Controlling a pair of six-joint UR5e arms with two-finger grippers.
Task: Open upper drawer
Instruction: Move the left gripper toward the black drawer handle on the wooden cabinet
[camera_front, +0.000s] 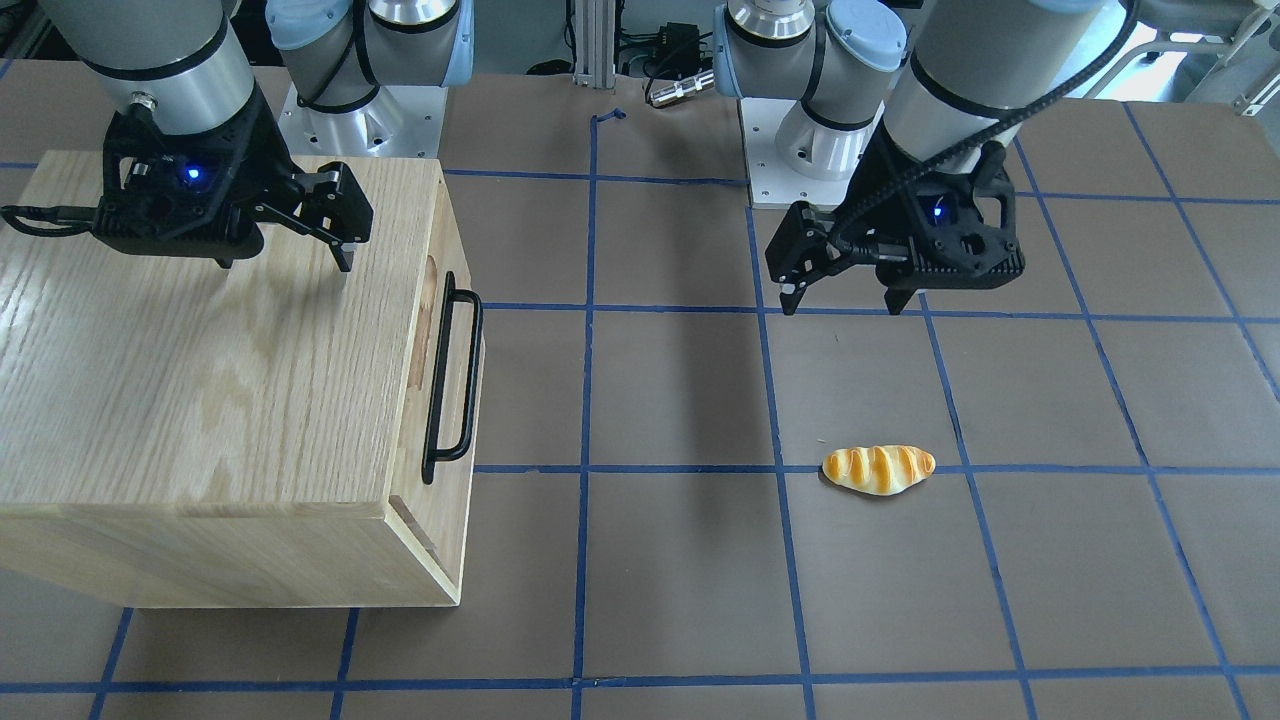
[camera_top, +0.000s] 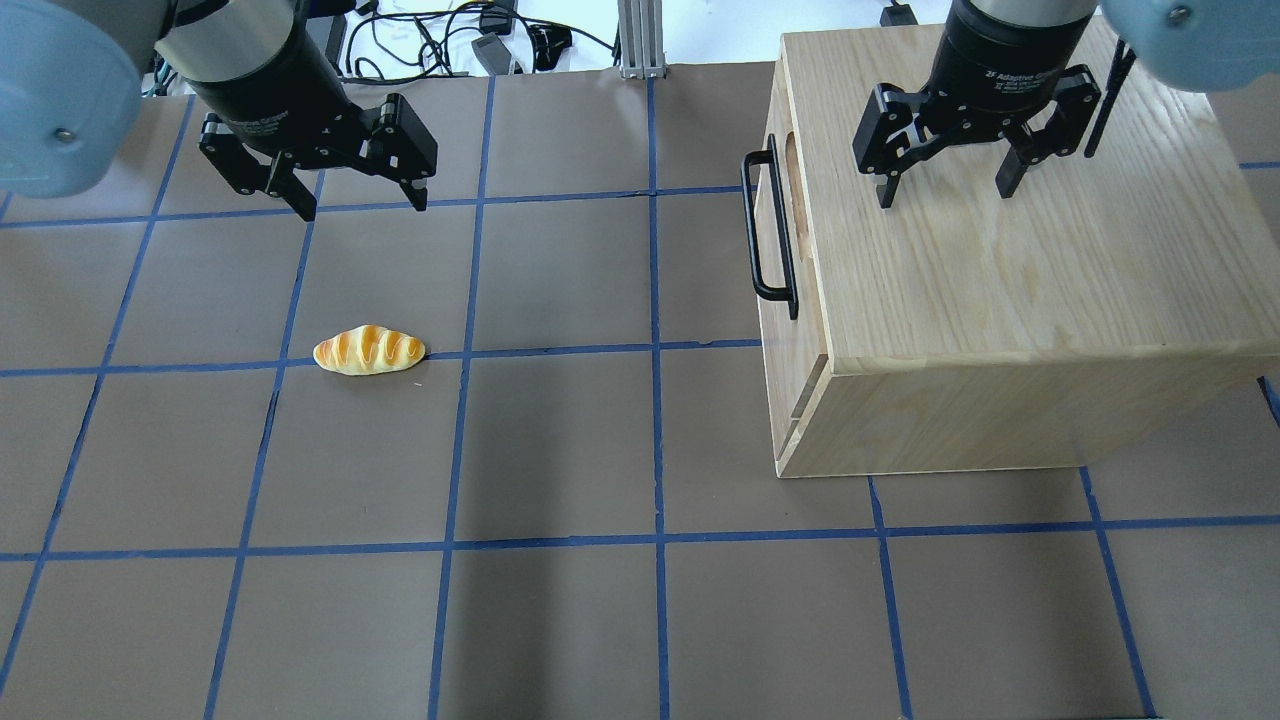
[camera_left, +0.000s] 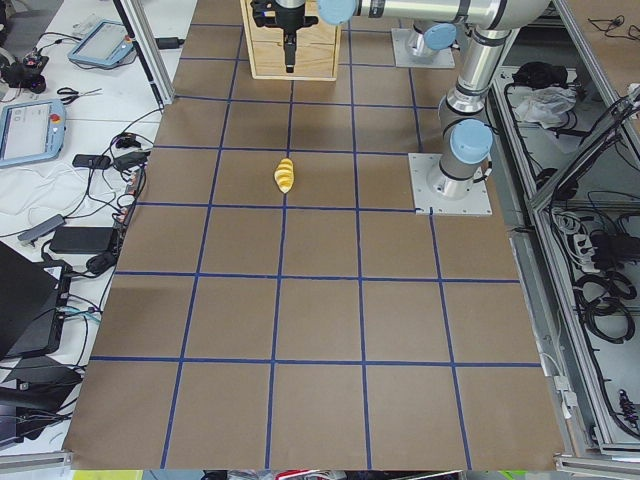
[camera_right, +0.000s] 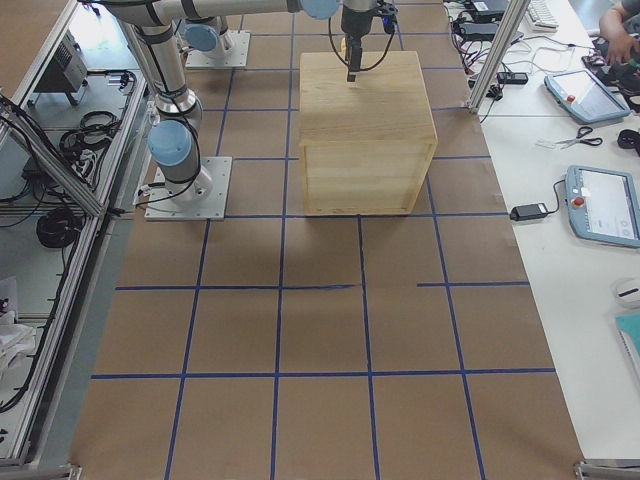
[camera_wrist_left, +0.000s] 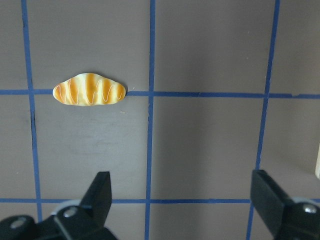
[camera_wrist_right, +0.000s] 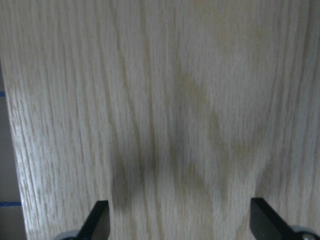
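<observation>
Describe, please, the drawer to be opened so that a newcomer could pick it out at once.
Find the large oak cabinet on the robot's right of the table. The drawer is the upper part of its front, facing the table's middle. It alone carries a long black bar handle, with a slot notch in its top edge.

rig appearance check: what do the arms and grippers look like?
Both left arm and right arm: silver-grey tubes, pale blue joint caps, black cables. Both left gripper and right gripper: black, two-finger, blue LED each; white lettering on the right one.
</observation>
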